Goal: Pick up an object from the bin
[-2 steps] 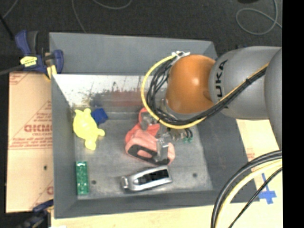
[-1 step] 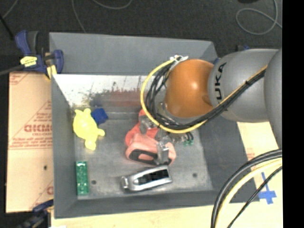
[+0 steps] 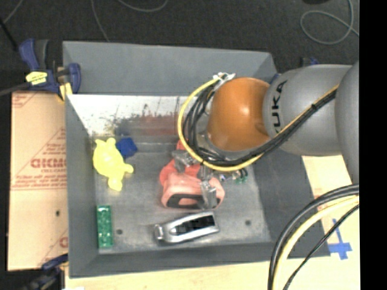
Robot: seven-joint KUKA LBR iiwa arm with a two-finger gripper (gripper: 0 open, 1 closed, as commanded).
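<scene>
The end effector (image 3: 195, 176) stood low over the pink thing with a black opening (image 3: 172, 185), in the middle of the bin (image 3: 81, 162). Its fingers (image 3: 208, 192) were apart, one on each side of this thing. A silver-black object (image 3: 184, 227) lay just beside it.

Black floor (image 3: 193, 23) (matte, carpet-like)

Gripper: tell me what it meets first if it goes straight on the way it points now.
Most likely the pink rounded thing with the dark opening, in the middle of the bin: the gripper points down right over it. How much gap lies between them, this view does not settle.
</scene>
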